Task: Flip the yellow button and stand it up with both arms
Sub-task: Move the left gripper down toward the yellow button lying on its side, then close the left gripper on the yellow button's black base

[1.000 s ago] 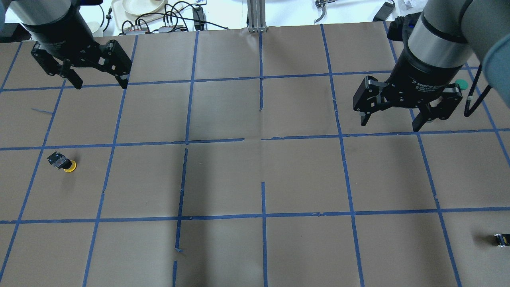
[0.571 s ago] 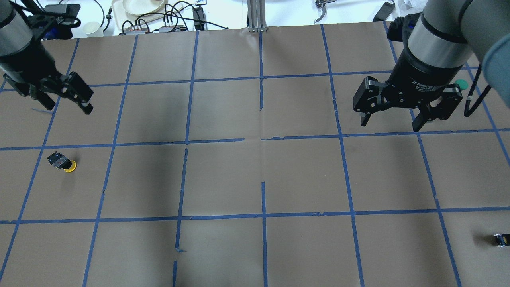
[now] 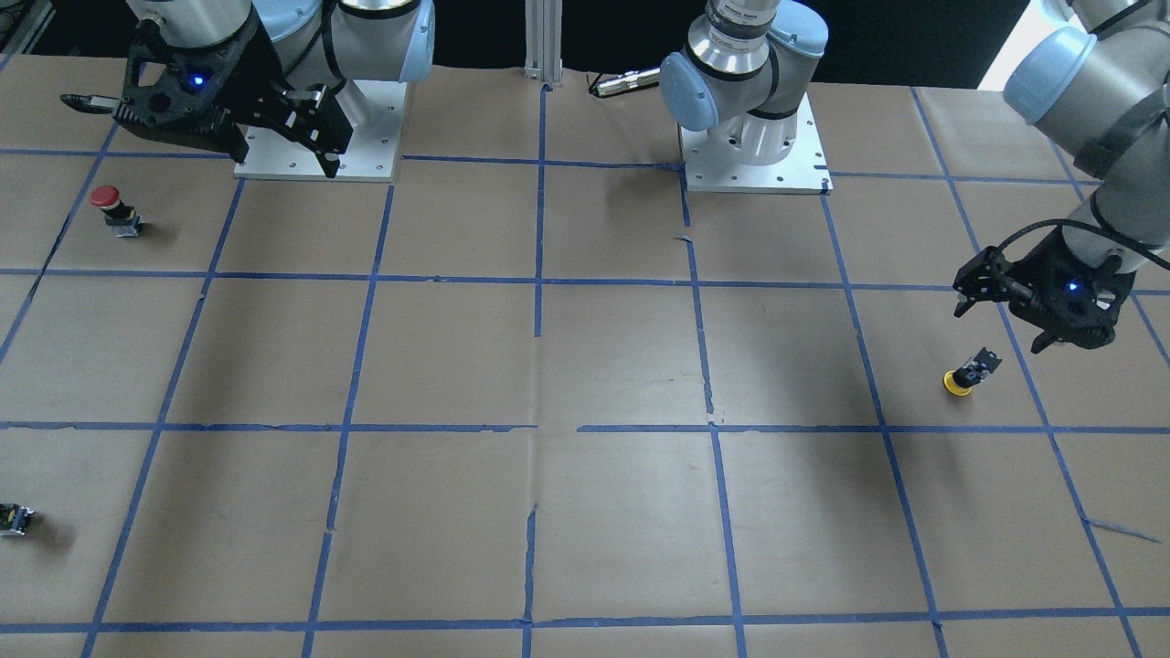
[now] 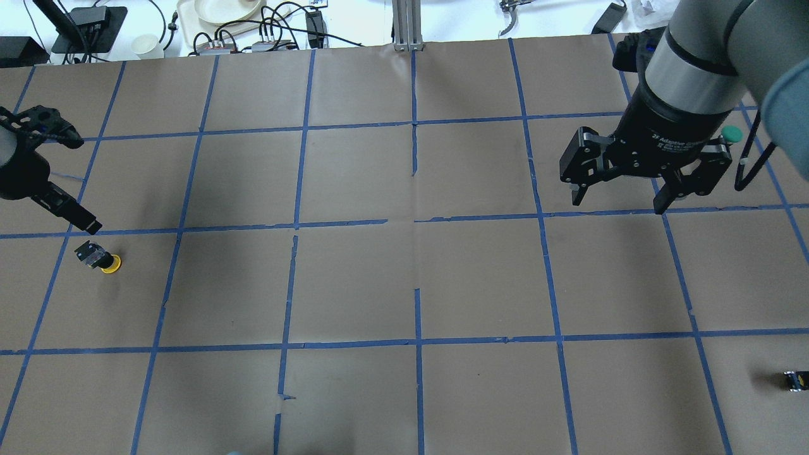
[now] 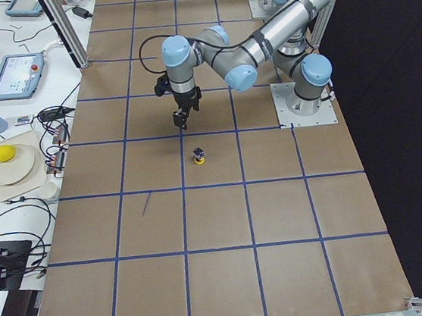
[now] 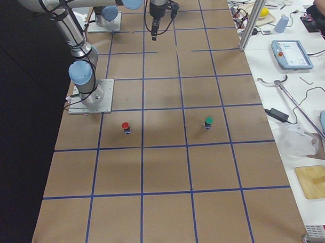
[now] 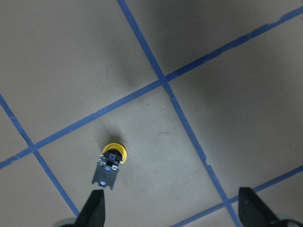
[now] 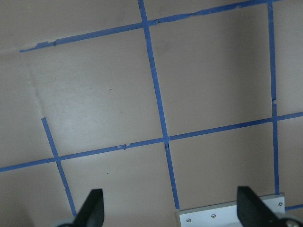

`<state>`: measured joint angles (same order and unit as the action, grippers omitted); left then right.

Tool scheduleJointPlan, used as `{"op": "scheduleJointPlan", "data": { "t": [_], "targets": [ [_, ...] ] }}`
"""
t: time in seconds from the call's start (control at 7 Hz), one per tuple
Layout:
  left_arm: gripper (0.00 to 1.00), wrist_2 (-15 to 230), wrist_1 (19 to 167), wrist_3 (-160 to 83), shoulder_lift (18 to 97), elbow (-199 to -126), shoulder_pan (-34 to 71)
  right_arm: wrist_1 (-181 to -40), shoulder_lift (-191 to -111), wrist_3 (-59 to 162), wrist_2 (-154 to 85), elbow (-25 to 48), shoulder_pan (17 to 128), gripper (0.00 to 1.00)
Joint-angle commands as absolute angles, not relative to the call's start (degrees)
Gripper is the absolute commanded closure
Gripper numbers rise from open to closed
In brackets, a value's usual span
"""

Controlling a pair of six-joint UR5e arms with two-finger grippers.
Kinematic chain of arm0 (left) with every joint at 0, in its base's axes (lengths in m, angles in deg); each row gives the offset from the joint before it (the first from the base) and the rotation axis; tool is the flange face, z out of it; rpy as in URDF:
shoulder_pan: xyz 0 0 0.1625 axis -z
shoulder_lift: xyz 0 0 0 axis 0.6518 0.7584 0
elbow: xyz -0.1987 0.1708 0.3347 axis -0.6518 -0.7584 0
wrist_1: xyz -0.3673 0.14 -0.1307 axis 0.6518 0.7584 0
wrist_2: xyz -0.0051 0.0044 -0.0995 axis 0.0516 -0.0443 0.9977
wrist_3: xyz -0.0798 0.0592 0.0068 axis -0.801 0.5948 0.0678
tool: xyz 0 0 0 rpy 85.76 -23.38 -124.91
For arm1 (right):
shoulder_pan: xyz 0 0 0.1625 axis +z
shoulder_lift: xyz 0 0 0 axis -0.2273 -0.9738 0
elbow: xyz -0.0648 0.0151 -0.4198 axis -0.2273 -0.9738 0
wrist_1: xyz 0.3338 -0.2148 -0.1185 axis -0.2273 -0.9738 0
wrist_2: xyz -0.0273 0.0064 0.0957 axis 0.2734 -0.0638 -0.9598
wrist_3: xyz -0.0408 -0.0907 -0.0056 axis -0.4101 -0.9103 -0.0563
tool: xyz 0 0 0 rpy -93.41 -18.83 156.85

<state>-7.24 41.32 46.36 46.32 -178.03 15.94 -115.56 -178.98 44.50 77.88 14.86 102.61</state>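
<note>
Left arm is out at the far left side of the desk, and its tool [image 3: 999,327] hangs just beside the yellow button [image 4: 100,258], not touching it. Jaws spread wide, nothing between them. From the left wrist camera the button sits close in front of one fingertip [image 7: 96,208], well off the middle of the gap. The button itself stands upside down on the brown paper, inside one taped square. Its yellow cap rests on the desk [image 4: 354,284] and its black and grey body points up.

Over on the other side, the right tool [image 4: 617,203] hovers above the desk with its jaws parted too, gripping nothing, well apart from the yellow button. Its wrist camera shows only paper, blue tape lines and a corner of a white base plate [image 8: 232,215].

A red button [image 3: 110,206] stands upright near the right arm's base. A green button [image 6: 208,121] stands two squares along.
</note>
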Motion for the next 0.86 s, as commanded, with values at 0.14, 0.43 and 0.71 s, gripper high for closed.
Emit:
{"op": "scheduleJointPlan", "data": {
  "t": [0.14, 0.43, 0.71],
  "targets": [
    [0.02, -6.4, 35.6, 65.3, 53.4, -180.0, 10.2, -119.9, -181.5, 44.4, 77.7, 21.4, 102.5, 0.0],
    [0.04, -6.4, 35.6, 65.8, 53.9, -181.1, 10.2, -122.0, -181.0, 44.0, 77.8, 22.2, 102.2, 0.0],
    [0.14, -5.7, 32.5, 67.0, 54.5, -181.7, 10.3, -121.8, -181.0, 44.0, 77.7, 22.2, 102.2, 0.0]
  ]
}}
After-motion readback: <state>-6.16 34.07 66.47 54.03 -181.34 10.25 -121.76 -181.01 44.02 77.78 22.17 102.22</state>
